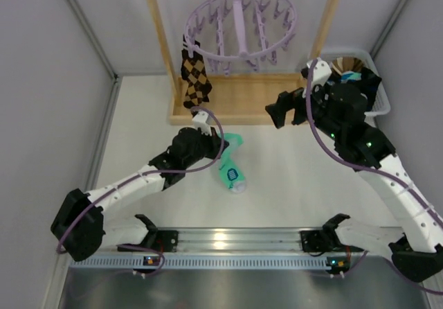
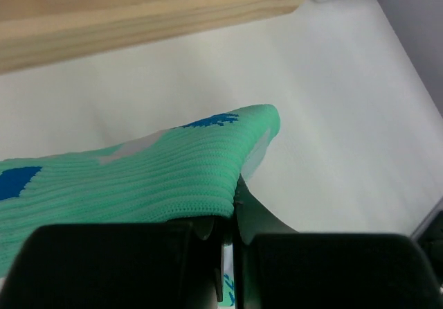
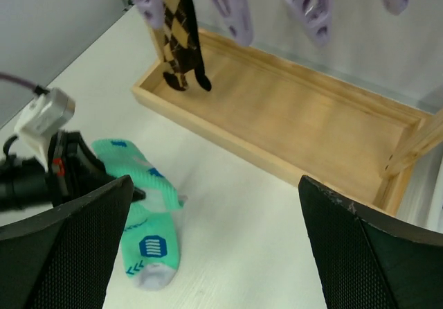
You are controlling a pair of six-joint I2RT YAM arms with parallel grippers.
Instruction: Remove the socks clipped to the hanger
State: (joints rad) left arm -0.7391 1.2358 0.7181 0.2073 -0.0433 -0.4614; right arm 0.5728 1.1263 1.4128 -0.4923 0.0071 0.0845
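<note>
A mint-turquoise sock (image 1: 231,168) with blue patches hangs from my left gripper over the white table, toe toward the near side. My left gripper (image 1: 216,145) is shut on its cuff end, which is lifted and folded over. In the left wrist view the sock (image 2: 138,177) drapes over my closed left gripper (image 2: 230,215). The lilac hanger (image 1: 239,25) hangs from the wooden stand above. A brown-and-black argyle cloth item (image 1: 194,75) is clipped at its left side. My right gripper (image 1: 285,113) is open and empty, high over the table right of the sock (image 3: 142,219).
The wooden stand's tray base (image 1: 239,101) lies behind the sock and shows in the right wrist view (image 3: 291,115). A white basket (image 1: 377,91) holding dark and brown cloth stands at the back right. Grey walls close in on both sides.
</note>
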